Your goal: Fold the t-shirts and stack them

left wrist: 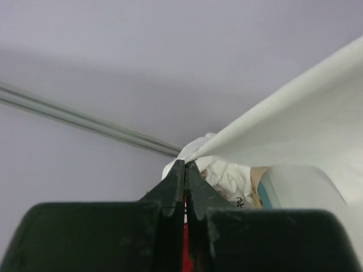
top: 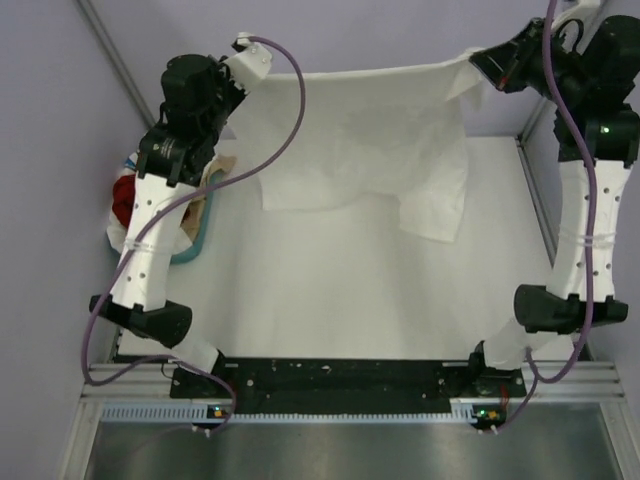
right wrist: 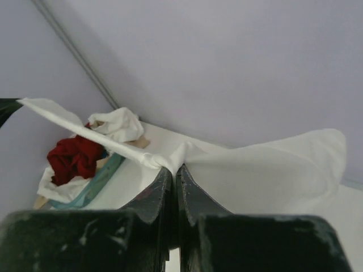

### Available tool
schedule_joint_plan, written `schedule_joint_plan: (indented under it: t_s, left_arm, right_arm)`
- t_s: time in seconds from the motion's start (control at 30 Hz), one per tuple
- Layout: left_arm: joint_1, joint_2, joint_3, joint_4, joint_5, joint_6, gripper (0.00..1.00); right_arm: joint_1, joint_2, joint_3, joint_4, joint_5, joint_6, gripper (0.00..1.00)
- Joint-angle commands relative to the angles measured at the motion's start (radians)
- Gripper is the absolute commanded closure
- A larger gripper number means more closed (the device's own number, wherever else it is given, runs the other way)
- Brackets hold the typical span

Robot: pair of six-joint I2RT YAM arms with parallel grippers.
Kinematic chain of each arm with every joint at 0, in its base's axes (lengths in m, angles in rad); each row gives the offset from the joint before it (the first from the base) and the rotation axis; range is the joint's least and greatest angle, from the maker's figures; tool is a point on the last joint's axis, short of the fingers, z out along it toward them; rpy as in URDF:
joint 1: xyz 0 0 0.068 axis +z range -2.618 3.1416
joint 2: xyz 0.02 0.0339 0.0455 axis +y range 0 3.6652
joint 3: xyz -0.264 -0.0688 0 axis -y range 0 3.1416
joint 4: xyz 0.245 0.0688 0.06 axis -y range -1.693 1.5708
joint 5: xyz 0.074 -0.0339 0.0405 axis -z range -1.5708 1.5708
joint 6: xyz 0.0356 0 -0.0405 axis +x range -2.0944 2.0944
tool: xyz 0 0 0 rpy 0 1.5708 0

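left end effector [left wrist: 185, 165], right end effector [right wrist: 173, 168] clamped on white t-shirt [top: 360, 140] top edge, stretched above table [top: 330, 300].

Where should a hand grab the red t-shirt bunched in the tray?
Pinch a raised fold atop the red t-shirt, coming down from above: it lies crumpled, white shirts beside it, and the tray rim likely blocks a side approach.

White shirt [top: 365, 140] is stretched between left gripper [top: 262, 68] and right gripper [top: 476, 62], with jaws clamped on its upper corners, above the far side of the counter [top: 330, 290]. The lower edge hangs loose, and the right portion droops lowest. Tray [top: 203, 235] sits at the left edge, partly behind the left arm. It holds a red shirt [top: 122, 195].
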Motion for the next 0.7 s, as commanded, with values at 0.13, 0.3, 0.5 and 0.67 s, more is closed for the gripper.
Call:
schedule_joint_plan:
  t_s: [0.13,0.3,0.5,0.67]
  left_arm:
    - [0.024,-0.258,-0.442,0.206,-0.061,0.05,1.0]
    - [0.047,-0.341,-0.794,0.186,-0.001,-0.017,1.0]
    - [0.087,-0.366,-1.194,0.27,-0.001,-0.109,1.0]
    - [0.143,-0.343,-1.325,0.263,-0.007,-0.194,1.0]
  right_arm:
    - [0.051,-0.307,-0.427,0.151,-0.324,-0.095,1.0]
    - [0.318,-0.409,-0.989,0.134,-0.161,-0.314,1.0]
    - [0.678,-0.133,-1.236,0.184,0.03,-0.278,1.0]
    - [0.833,0.053,-1.189,0.25,0.088,-0.18,0.65]
